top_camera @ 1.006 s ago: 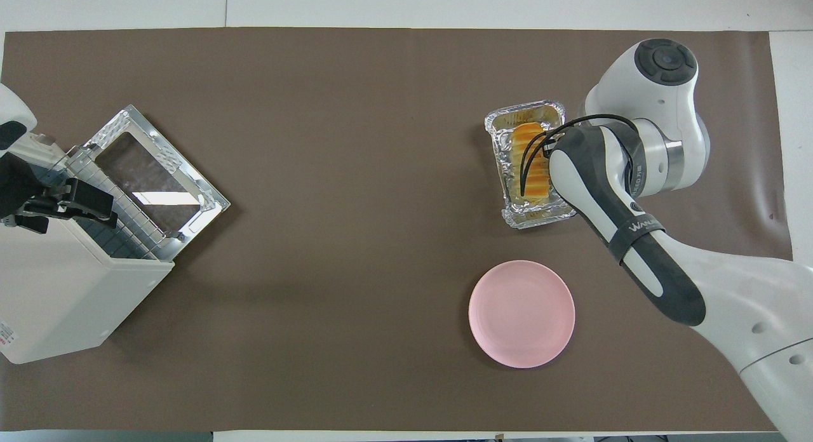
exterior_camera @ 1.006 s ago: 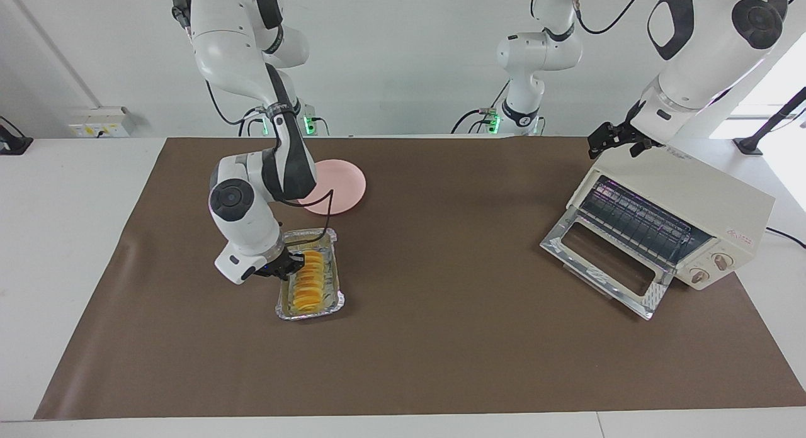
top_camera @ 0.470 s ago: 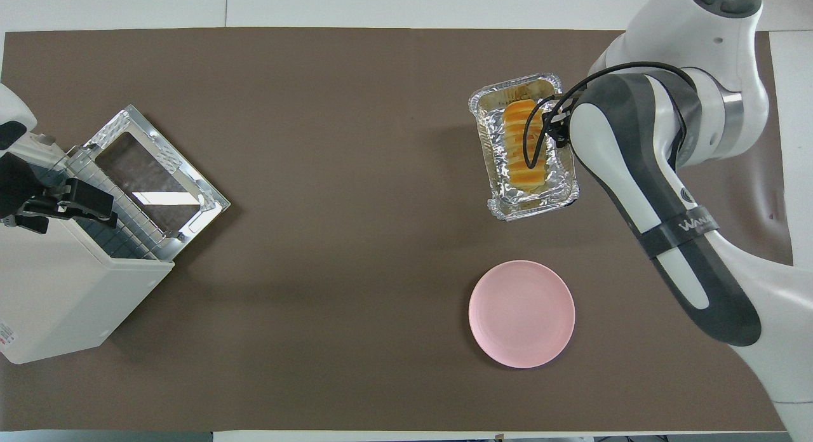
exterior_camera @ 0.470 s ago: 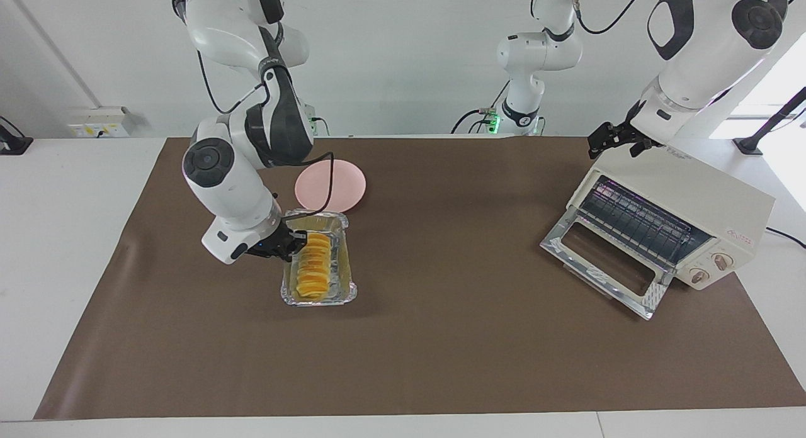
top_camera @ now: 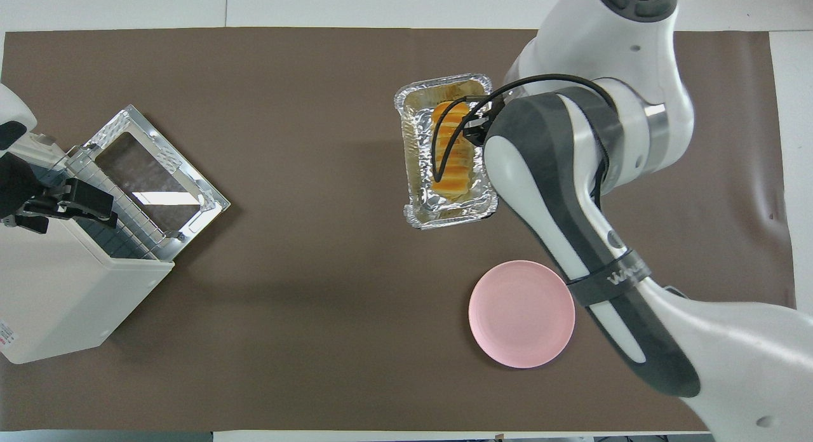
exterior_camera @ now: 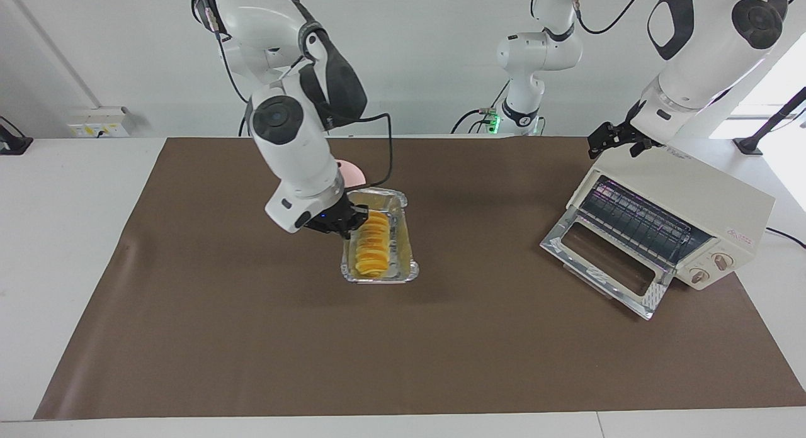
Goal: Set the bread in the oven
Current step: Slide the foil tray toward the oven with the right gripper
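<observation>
The bread (exterior_camera: pixel 371 246) lies in a crinkled silver foil tray (exterior_camera: pixel 405 236). My right gripper (exterior_camera: pixel 349 223) is shut on the tray's long rim and holds tray and bread in the air over the middle of the brown mat. In the overhead view the bread (top_camera: pixel 452 153) and tray (top_camera: pixel 414 156) show beside the right arm's wrist, which hides most of the gripper (top_camera: pixel 473 127). The cream-white oven (exterior_camera: pixel 711 205) stands at the left arm's end of the table with its glass door (exterior_camera: pixel 598 262) dropped open. My left gripper (exterior_camera: pixel 614 139) rests at the oven's top edge (top_camera: pixel 70 200).
A round pink plate (top_camera: pixel 522 313) sits on the mat nearer to the robots than the tray, mostly hidden by the right arm in the facing view (exterior_camera: pixel 351 170). The brown mat (exterior_camera: pixel 478 337) covers most of the table.
My right gripper has lifted the foil tray with the bread off the mat and carried it toward the oven's end of the table. The left arm and the oven have not moved.
</observation>
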Available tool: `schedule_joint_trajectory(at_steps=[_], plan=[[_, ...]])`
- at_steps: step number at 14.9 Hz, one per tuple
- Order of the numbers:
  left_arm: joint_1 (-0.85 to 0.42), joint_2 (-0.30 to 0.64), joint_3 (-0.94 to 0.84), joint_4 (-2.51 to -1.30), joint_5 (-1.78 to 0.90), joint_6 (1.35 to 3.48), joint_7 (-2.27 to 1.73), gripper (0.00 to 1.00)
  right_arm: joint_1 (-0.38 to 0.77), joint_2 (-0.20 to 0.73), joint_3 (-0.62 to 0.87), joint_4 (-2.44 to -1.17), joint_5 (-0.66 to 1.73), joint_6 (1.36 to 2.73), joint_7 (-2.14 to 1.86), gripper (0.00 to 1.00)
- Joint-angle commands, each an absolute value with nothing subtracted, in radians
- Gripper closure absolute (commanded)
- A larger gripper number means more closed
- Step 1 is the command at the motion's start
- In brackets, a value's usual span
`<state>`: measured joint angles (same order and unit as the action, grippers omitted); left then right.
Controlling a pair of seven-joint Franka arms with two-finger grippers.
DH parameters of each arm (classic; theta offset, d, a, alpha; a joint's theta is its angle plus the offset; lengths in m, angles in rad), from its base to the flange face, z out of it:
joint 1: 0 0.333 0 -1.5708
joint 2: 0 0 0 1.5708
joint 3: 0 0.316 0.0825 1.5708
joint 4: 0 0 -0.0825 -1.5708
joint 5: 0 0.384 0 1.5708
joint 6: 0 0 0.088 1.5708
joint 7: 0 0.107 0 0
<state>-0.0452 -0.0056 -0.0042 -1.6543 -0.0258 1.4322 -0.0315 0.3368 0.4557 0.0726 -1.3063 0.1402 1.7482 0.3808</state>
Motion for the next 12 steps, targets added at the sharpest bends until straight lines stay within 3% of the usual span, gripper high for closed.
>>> schedule_joint_trajectory(at_steps=[1, 6, 12], plan=[[-0.037, -0.026, -0.012, -1.671, -0.011, 1.445, -0.028, 0.00, 0.421, 0.512, 0.069, -1.273, 0.164, 1.810, 0.486, 1.00], [-0.037, -0.026, -0.012, -1.671, -0.011, 1.445, -0.028, 0.00, 0.509, 0.600, 0.069, -1.275, 0.166, 1.922, 0.552, 1.00], [-0.037, -0.026, -0.012, -1.671, -0.011, 1.445, -0.028, 0.00, 0.569, 0.629, 0.071, -1.347, 0.176, 2.062, 0.561, 1.00]])
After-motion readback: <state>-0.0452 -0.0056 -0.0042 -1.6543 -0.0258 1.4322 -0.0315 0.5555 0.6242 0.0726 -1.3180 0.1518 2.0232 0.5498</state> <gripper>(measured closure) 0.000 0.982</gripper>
